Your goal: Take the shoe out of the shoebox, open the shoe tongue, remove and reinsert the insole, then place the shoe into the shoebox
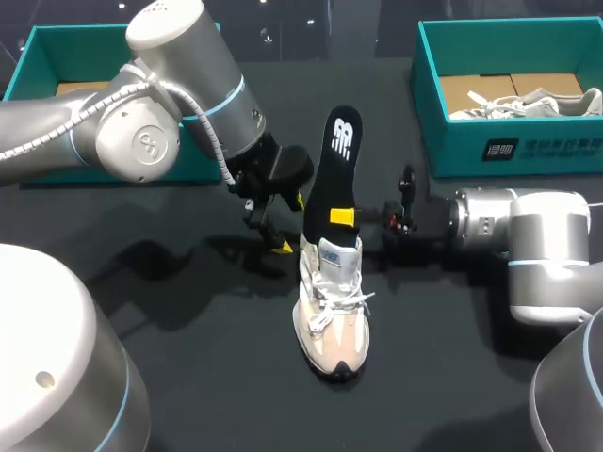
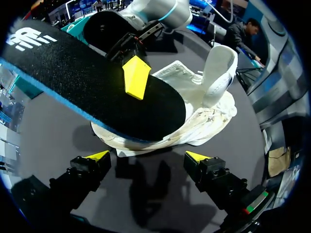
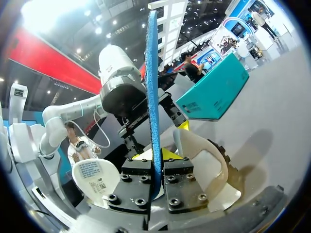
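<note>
A pale sneaker [image 1: 332, 315] stands on the black table, toe toward the front edge. Out of its opening rises the black insole [image 1: 335, 174], nearly upright with its printed end on top. My right gripper [image 1: 345, 218] comes in from the right and is shut on the insole's lower part; in the right wrist view the insole's blue edge [image 3: 153, 87] runs between its closed fingers [image 3: 156, 162]. My left gripper [image 1: 271, 235] hangs open just left of the shoe. In the left wrist view its yellow tips [image 2: 147, 156] sit apart, short of the sneaker [image 2: 204, 109] and under the insole [image 2: 97, 92].
A teal shoebox [image 1: 513, 151] at the back right holds another light shoe [image 1: 528, 104]. A second teal box [image 1: 28, 56] sits at the back left, partly behind my left arm. Bare table lies in front of the sneaker.
</note>
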`<state>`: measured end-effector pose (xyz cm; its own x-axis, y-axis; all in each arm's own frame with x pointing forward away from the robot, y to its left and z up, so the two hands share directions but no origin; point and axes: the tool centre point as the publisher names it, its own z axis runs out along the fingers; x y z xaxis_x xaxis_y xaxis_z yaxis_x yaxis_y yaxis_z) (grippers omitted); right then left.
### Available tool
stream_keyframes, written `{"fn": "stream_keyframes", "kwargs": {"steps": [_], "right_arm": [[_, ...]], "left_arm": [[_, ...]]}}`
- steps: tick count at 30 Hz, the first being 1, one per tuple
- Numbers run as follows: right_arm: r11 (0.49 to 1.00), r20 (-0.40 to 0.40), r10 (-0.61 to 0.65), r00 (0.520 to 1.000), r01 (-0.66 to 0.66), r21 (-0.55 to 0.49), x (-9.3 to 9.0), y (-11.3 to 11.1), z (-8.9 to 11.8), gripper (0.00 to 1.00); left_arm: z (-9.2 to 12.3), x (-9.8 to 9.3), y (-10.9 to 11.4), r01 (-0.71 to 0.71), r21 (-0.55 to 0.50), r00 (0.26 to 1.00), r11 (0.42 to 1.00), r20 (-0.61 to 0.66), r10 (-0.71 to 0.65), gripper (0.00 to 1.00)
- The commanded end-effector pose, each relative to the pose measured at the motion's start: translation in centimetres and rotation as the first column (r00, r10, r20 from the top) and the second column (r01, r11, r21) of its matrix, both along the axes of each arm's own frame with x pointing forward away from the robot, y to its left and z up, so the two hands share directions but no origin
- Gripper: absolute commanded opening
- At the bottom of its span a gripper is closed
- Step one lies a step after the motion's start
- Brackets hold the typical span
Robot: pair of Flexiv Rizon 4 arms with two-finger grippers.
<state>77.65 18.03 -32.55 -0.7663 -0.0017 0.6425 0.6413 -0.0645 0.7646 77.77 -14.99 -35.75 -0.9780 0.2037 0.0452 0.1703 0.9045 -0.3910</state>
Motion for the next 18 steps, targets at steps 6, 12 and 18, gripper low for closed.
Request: {"fn": "stream_keyframes", "kwargs": {"steps": [6,12,18], "right_arm": [[1.000,-0.031,0.021,0.999,-0.022,-0.018,-1.4,0.2,-1.5,0.00],[0.998,-0.063,0.029,0.998,-0.032,-0.050,-2.4,0.3,-2.6,0.00],[0.998,-0.093,0.029,0.995,-0.034,-0.047,-3.4,0.1,-3.6,0.00]], "left_arm": [[0.1,-0.1,0.1,0.001,0.001,1.000,1.000,0.001,-0.001,1.00],[0.1,-0.1,0.1,0.001,0.001,1.000,1.000,0.001,-0.001,1.00],[0.1,-0.1,0.1,0.001,0.001,1.000,1.000,0.001,-0.001,1.00]]}}
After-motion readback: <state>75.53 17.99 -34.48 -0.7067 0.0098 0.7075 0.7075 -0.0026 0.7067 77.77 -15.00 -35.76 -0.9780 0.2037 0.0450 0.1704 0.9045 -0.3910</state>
